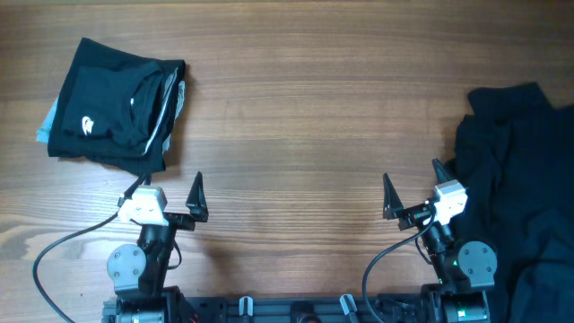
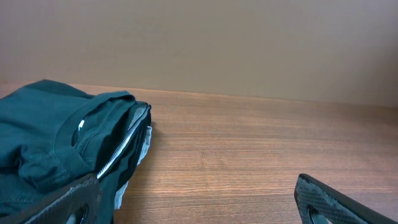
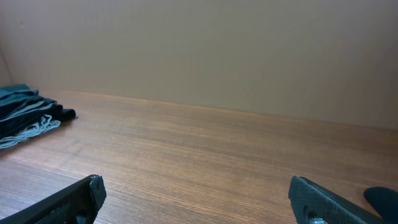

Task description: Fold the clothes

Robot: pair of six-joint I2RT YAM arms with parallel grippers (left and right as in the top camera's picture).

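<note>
A folded stack of black clothes [image 1: 112, 108] with a small white logo lies at the table's far left; it also shows in the left wrist view [image 2: 59, 140] and, far off, in the right wrist view [image 3: 28, 115]. A loose, crumpled heap of black clothes [image 1: 525, 188] covers the right edge of the table. My left gripper [image 1: 169, 190] is open and empty just in front of the folded stack. My right gripper [image 1: 413, 188] is open and empty just left of the loose heap. A dark bit of the heap [image 3: 384, 200] shows at the right of the right wrist view.
The wooden table [image 1: 296, 117] stretches between the two piles. A light blue and white layer [image 1: 45, 126] peeks from under the folded stack. A plain beige wall [image 2: 249, 43] stands behind the table. Cables run from both arm bases at the front edge.
</note>
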